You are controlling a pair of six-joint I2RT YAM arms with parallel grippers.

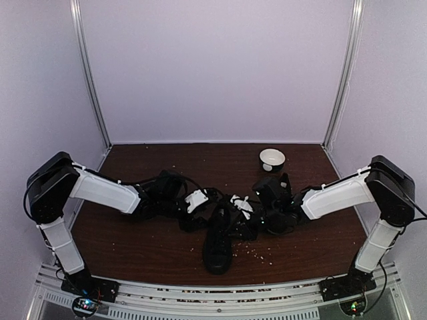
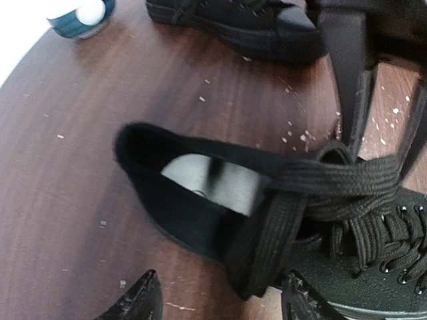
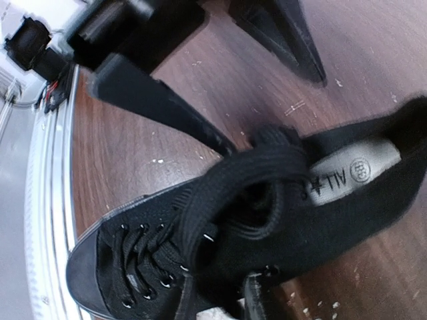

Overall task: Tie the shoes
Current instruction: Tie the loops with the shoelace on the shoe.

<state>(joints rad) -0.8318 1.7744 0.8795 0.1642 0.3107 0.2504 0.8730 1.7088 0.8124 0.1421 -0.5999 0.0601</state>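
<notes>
1. The shoe (image 1: 217,245) lies mid-desk (image 1: 133,247), laces (image 2: 333,187) bunched over its tongue.
2. The left hand (image 2: 217,303) is open, its fingers either side of the shoe's lace loop.
3. The right hand (image 1: 241,217) is just right of the shoe; I cannot tell its grip.
4. A second shoe (image 2: 247,23) lies beyond the shoe.

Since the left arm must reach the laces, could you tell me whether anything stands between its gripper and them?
Nothing visible does; the open left gripper hangs right over the laces of the black sneaker.
</notes>
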